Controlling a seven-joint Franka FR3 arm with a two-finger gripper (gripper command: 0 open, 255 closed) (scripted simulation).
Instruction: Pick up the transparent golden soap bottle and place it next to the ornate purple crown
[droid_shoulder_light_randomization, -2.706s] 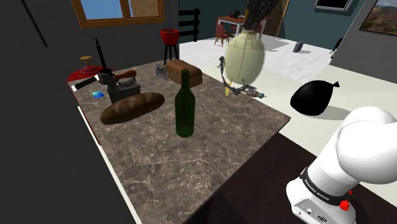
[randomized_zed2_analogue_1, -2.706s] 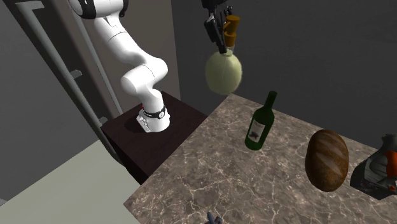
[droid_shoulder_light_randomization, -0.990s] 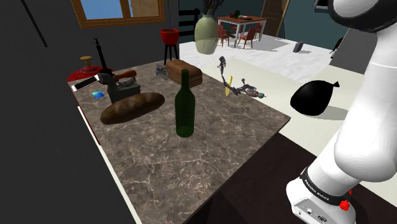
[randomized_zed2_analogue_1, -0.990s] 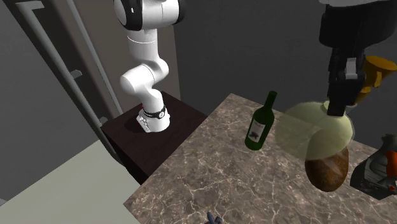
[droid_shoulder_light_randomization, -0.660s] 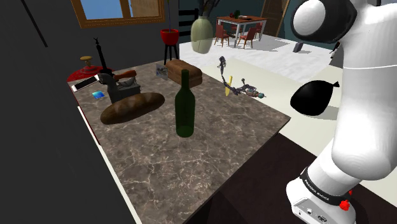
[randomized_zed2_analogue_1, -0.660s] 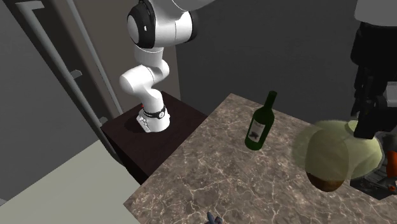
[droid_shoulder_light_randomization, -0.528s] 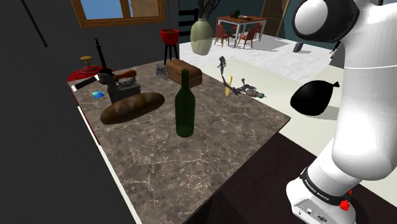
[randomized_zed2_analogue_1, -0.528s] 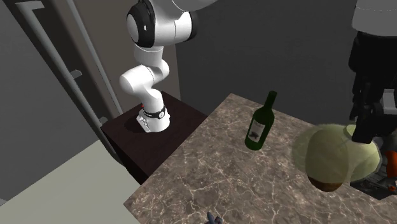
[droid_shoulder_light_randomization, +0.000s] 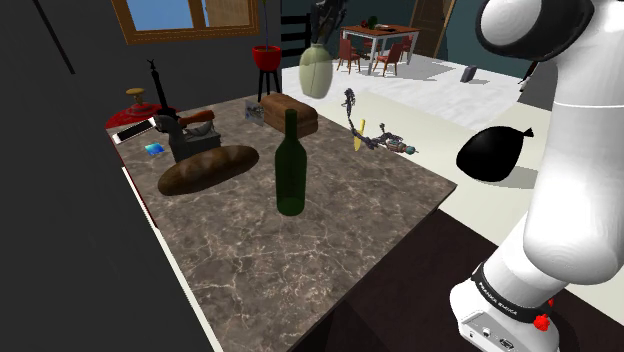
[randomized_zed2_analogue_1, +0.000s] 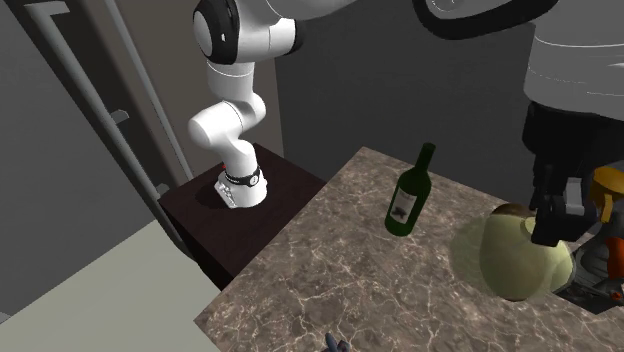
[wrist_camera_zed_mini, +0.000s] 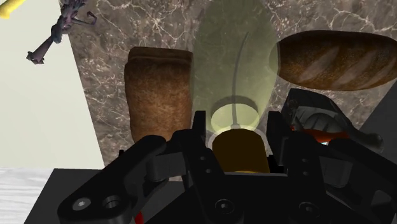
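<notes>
Across the shoulder view from its left: a long bread loaf (droid_shoulder_light_randomization: 208, 168) lies on the marble table (droid_shoulder_light_randomization: 300, 255), a green wine bottle (droid_shoulder_light_randomization: 290, 165) stands upright near the middle, and a dark block-shaped loaf (droid_shoulder_light_randomization: 290, 112) sits at the far side. Over that block's right end in this view hangs the soap bottle (droid_shoulder_light_randomization: 314, 72), pale, see-through and yellowish, upright under the tool (droid_shoulder_light_randomization: 326, 18). The wrist view shows the tool (wrist_camera_zed_mini: 238, 137) clamped on the golden-brown cap, with the bottle (wrist_camera_zed_mini: 234, 57) hanging over the gap between the two loaves. Further right, near the table's edge, lies a thin, ornate purplish piece (droid_shoulder_light_randomization: 385, 141) that I take for the crown, well apart from the bottle.

Over the last few seconds the bottle has swung from high on the crown's side across to the far side, and in the last half second it has sunk lower. That carries it away from the crown, so I judge the placing not yet done: the bottle would have to come back rightwards before any release
</notes>
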